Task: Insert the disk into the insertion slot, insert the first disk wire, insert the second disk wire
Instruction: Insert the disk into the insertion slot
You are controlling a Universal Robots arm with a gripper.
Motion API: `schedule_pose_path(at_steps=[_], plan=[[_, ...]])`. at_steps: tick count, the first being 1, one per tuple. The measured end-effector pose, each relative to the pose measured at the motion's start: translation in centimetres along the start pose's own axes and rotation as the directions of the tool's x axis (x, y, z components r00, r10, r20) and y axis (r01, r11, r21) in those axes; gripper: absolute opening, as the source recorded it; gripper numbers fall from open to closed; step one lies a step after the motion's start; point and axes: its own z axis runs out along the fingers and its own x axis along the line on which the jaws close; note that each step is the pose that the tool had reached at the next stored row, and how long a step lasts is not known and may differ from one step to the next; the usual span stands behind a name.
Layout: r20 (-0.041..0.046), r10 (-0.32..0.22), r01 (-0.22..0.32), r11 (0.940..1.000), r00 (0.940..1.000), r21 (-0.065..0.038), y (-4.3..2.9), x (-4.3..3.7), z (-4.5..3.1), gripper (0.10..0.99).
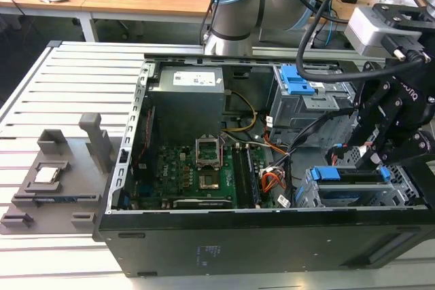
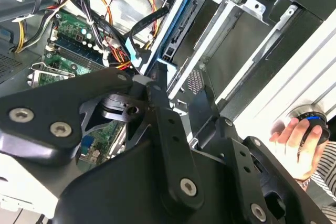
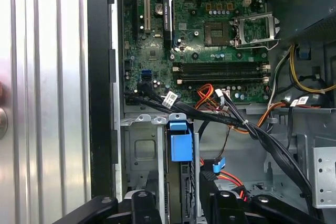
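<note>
Apparently the disk already sat in the slot, at four o'clock of the case in the exterior view. The pincer stood partly open just behind it. Wires seemed unplugged; gripping one would demand a narrower, exact hold.

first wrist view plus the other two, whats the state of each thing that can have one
disk: sitting in the insertion slot, standing on edge
insertion slot: occupied by the disk
gripper: open, both fingers behind the disk
computer case: lying on its side, side panel off
cpu socket: cover plate swung open
</note>
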Motion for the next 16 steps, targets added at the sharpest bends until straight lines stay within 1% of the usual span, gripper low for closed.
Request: schedule_pose_path(at_steps=[2,3,4,5,6,16], plan=[[0.0,0.0,0.0,1.0,1.0,0.0,0.0,0.0,0.0,0.294],[0.0,0.0,0.0,1.0,1.0,0.0,0.0,0.0,0.0,0.294],[0.0,0.0,0.0,1.0,1.0,0.0,0.0,0.0,0.01,0.235],[0.0,0.0,0.0,1.0,1.0,0.0,0.0,0.0,0.01,0.235],[0.0,0.0,0.0,1.0,1.0,0.0,0.0,0.0,0.01,0.106],[0.0,0.0,0.0,1.0,1.0,0.0,0.0,0.0,0.03,0.106]])
